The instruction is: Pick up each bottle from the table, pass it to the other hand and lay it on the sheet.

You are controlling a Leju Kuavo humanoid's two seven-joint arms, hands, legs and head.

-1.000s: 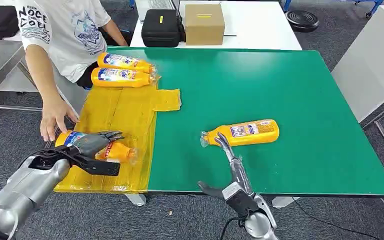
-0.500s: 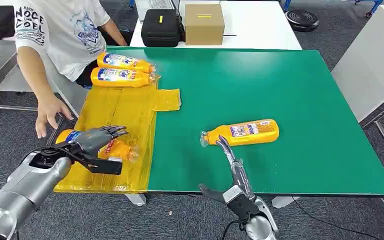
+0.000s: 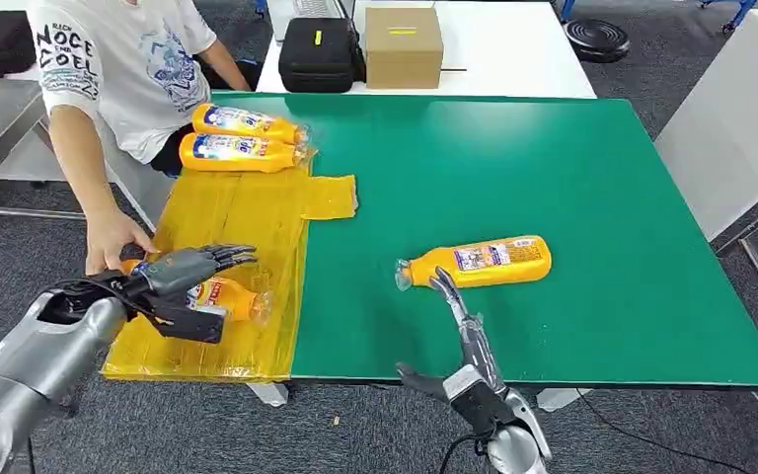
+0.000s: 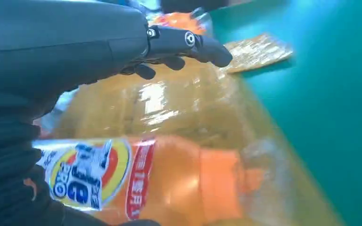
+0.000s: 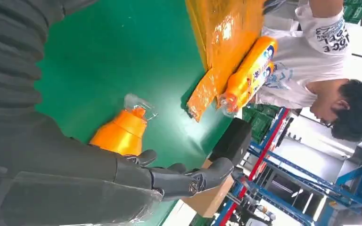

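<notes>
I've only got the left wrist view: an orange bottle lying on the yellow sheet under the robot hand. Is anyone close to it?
Observer: Yes. The head view shows a person's hand at the outer edge of the sheet, right by the base of your bottle.
Operator: How many haven't reached the sheet yet?
Observer: One. The last orange bottle lies on its side on the green table, with its cap toward the sheet.
Operator: Where's the right robot hand?
Observer: The right robot hand is open and holds nothing. Its fingers are stretched toward that bottle's cap end. I cannot tell whether they touch it.
</notes>
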